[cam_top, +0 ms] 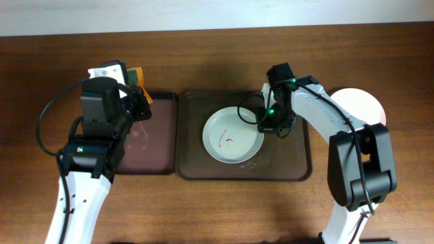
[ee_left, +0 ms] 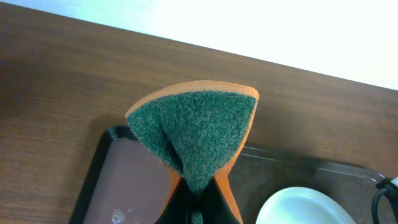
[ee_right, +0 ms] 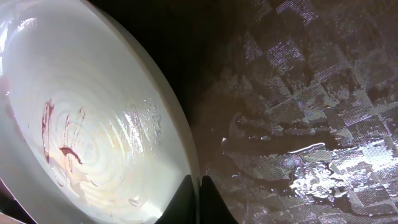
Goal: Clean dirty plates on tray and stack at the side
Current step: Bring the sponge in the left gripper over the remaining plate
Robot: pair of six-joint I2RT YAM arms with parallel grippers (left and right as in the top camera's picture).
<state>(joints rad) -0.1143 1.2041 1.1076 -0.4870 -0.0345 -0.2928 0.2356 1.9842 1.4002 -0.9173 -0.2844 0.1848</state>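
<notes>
Where the right jaws come almost together, the thin white rim of a plate (ee_right: 93, 124) sits between them, so they are pinching the plate by its edge. In the right wrist view the two dark tips stick up at the bottom, one inside the rim and one outside it. The plate spreads away to the left of the jaws. Red-brown sauce (ee_right: 59, 134) marks cross its middle, and little wet drops shine on it. To the right of the jaws is the dark floor of the tray (ee_right: 311, 93), wet and shiny.

From above, the plate lies inside the tray, a bit left of the middle, and the right jaws hold its right edge. I cannot tell if that edge is lifted off the tray.

The left jaws are squeezed tight on a sponge (ee_left: 199, 130). The sponge is folded, with its rough green side out and orange along the edge. It is held up over the far end of a small tray (ee_left: 121, 180), well apart from the plate. The small tray lies just beside the tray, on its left.

A second plate (cam_top: 366, 102) rests on the table (cam_top: 217, 210) to the right of the tray, partly hidden by the right arm (cam_top: 352, 156).
</notes>
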